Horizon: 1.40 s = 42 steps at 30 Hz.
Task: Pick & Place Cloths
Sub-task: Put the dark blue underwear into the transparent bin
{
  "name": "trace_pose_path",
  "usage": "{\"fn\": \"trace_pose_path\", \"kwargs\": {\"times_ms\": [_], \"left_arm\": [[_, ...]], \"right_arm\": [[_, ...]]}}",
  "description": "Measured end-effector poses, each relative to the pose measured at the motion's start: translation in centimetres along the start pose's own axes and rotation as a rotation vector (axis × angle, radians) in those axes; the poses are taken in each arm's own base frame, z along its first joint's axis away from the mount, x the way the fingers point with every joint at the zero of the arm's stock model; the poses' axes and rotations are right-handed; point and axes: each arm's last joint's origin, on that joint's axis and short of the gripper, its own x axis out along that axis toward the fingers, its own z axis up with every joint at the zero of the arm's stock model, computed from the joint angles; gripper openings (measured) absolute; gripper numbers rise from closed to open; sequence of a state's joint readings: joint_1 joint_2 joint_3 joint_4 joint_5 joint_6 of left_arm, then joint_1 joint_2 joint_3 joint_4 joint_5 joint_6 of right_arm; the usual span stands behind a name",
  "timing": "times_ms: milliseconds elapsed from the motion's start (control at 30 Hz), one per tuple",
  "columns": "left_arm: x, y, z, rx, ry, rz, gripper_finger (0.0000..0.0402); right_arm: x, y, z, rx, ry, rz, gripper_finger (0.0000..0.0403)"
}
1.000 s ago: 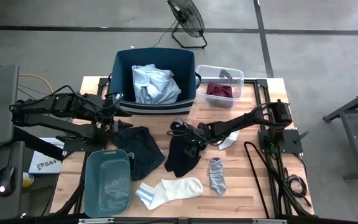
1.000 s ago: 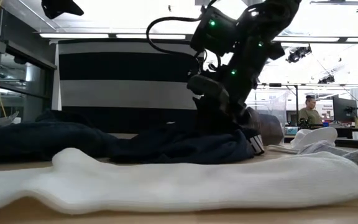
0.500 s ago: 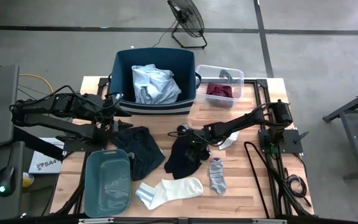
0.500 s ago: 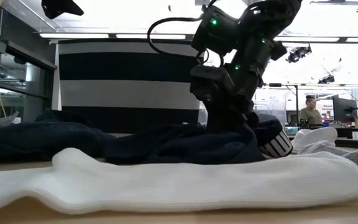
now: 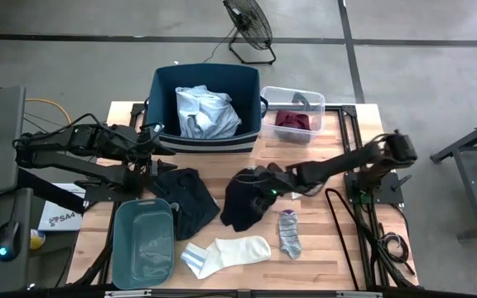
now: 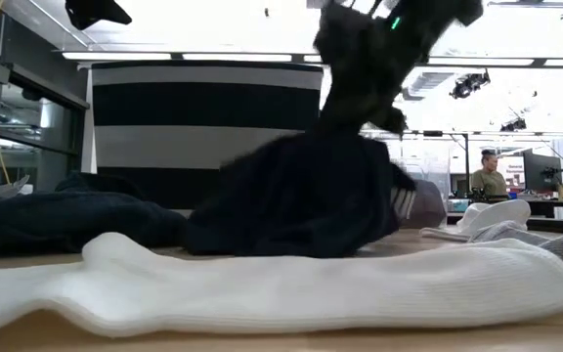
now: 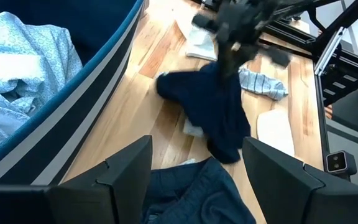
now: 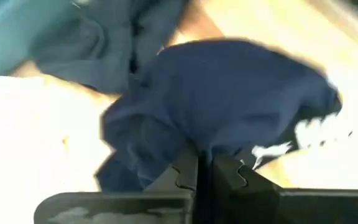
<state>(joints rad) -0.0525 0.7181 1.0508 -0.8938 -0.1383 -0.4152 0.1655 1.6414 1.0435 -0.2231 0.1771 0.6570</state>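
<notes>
My right gripper is shut on a navy piece at the table's middle; the piece also shows bunched up in the low view. A black piece lies flat to its left. A white sock and a grey sock lie near the front edge. A light blue shirt lies in the navy bin. A maroon piece lies in a clear box. My left gripper is open and empty beside the bin's left corner. My right gripper pinches a bunched fold of the navy piece between its two shut fingers. It comes from above, slanting in from the table's right. The cloth hangs slack below the fingers, and its lower part rests on the table.
A teal tub stands at the front left. A small white cloth lies under my right arm. The clear box stands at the far right beside the bin. A fan stands on the floor beyond the table; a person shows far off in the room.
My right gripper, shut on the navy piece, has risen and gone a little toward the table's right edge. The piece's gripped part has been drawn up into a tall bunch, while its lower part has stayed on the table.
</notes>
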Motion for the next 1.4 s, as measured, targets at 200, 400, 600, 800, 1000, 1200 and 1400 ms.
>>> {"fn": "trace_pose_path", "kwargs": {"times_ms": [200,400,600,800,1000,1200,1400], "left_arm": [[0.0,0.0,0.0,0.0,0.0,0.0,0.0245],[0.0,0.0,0.0,-0.001,-0.003,-0.001,0.0245],[0.0,0.0,0.0,0.0,-0.004,0.004,0.0245],[0.0,0.0,0.0,-0.001,-0.005,0.008,0.0245],[0.0,0.1,0.0,0.0,-0.012,0.024,0.0245],[0.0,0.2,0.1,-0.014,-0.038,0.072,0.0245],[0.0,0.2,0.3,-0.031,-0.06,0.074,0.0245]], "right_arm": [[-4.7,1.3,1.0,-0.154,-0.111,0.078,0.0005],[-8.9,1.7,1.9,-0.244,-0.203,0.166,0.0005],[-12.3,1.0,2.8,-0.302,-0.33,0.122,0.0005],[-15.3,-0.2,3.1,-0.422,-0.371,0.104,0.0005],[-17.7,-1.5,3.0,-0.505,-0.41,0.03,0.0005],[-18.8,-3.2,2.8,-0.528,-0.38,-0.078,0.0005],[-18.8,-5.1,3.2,-0.562,-0.346,-0.266,0.0005]]}}
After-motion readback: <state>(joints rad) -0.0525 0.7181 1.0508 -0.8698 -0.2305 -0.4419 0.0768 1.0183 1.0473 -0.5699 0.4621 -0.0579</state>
